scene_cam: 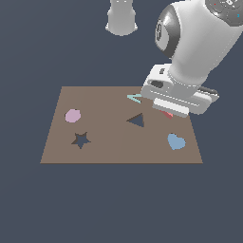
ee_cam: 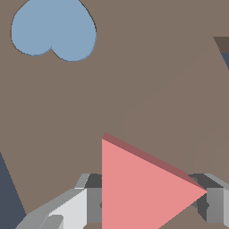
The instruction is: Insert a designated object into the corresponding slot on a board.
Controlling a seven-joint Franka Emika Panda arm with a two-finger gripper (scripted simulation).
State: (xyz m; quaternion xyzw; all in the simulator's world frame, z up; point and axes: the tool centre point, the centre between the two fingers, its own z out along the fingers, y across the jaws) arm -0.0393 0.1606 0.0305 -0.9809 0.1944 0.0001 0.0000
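Exterior view, worktop: plain dark blue-grey worktop (scene_cam: 118, 204) carrying everything.
Arm: white Franka arm (scene_cam: 199, 42) reaching down over the board's far corner on the exterior view's right.
Board: flat brown rectangular board (scene_cam: 114, 147) lying flat on the worktop.
Jaws: the jaws (ee_cam: 150, 206) stand either side of the red block, one grey finger (ee_cam: 91, 203) showing at one flank and the other at the block's tip; they look closed on it, though the contact itself is partly hidden.
Designated object: small salmon-red solid triangular block (ee_cam: 138, 188), between the fingers in the wrist view; in the exterior view only a red sliver (scene_cam: 167, 114) shows under the hand, near the board's far edge on the exterior view's right.
Slot: dark navy triangle-shaped cut-out (scene_cam: 137, 120) near the board's middle, apart from the red block.
Blue heart: light blue heart piece (scene_cam: 176, 141), near the board's front corner on the exterior view's right.
Star: dark star-shaped cut-out (scene_cam: 80, 140), toward the exterior view's left.
Pink piece: pale pink roundish piece (scene_cam: 72, 115), just beyond the star.
Teal outline: thin teal triangle outline (scene_cam: 134, 98), partly hidden by the hand.
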